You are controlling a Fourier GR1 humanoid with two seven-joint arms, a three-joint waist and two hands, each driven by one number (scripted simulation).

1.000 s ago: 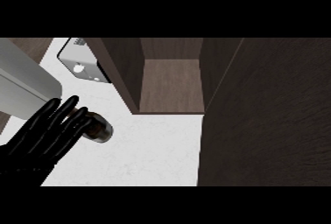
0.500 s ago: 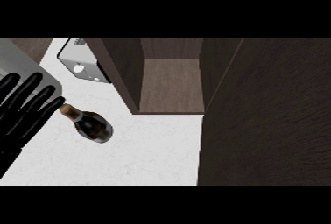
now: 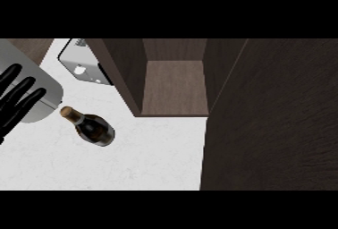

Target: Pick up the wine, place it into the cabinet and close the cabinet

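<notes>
On the white tabletop [image 3: 138,165], head view: wine bottle [image 3: 92,127] stands free, left of the open cabinet [image 3: 173,85]. Left hand [image 3: 14,105] at the left edge, fingers [image 3: 27,86] straight and spread, holding nothing. Bottle sits just right of those fingers, apart, neck end nearer the hand. Right hand out of view, so left is nearer

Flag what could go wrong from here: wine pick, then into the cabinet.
1. The left hand is open at the view's left edge, apart from the wine bottle, so nothing is held yet; a sideways approach could knock the bottle over.
2. The cabinet opening looks narrow between dark side walls, so the bottle may clip an edge going in.
3. The cabinet door stands open at the right, and no right hand shows to close it.
</notes>
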